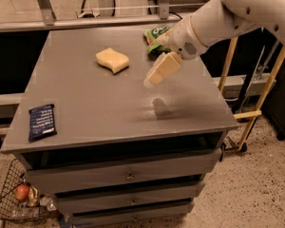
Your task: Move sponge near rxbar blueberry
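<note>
The pale yellow sponge (112, 60) lies on the grey cabinet top (99, 103), towards the back and left of centre. The dark navy rxbar blueberry (42, 121) lies flat near the front left corner, far from the sponge. My gripper (150, 80) hangs above the cabinet top, to the right of the sponge and a little nearer the front. It holds nothing and touches nothing. Its shadow falls on the top just below it.
A green snack bag (154, 35) lies at the back right, partly hidden behind my arm (213, 23). The cabinet has drawers (128, 175) below. A wire basket (19, 198) with a round fruit sits on the floor at the left. A yellow frame (266, 87) stands at the right.
</note>
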You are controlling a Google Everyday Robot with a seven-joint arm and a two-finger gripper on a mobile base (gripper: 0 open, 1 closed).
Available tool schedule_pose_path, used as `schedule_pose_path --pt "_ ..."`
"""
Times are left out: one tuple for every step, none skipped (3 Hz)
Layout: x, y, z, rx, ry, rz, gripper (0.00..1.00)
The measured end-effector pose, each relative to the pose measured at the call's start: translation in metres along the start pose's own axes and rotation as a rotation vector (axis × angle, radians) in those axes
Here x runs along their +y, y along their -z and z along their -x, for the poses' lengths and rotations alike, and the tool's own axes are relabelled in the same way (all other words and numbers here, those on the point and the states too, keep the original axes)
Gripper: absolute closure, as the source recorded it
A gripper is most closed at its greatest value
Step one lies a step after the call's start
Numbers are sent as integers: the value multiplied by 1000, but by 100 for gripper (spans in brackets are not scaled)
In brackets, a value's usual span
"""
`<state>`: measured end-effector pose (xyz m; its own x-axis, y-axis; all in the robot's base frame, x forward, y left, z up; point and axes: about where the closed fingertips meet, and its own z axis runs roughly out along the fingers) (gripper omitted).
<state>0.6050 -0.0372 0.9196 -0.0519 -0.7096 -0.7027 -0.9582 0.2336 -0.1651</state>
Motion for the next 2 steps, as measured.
schedule_pose_path --pt "-6 -22 -4 -42 -12 16 0" --pt "-29 -54 -4 -72 -8 40 0"
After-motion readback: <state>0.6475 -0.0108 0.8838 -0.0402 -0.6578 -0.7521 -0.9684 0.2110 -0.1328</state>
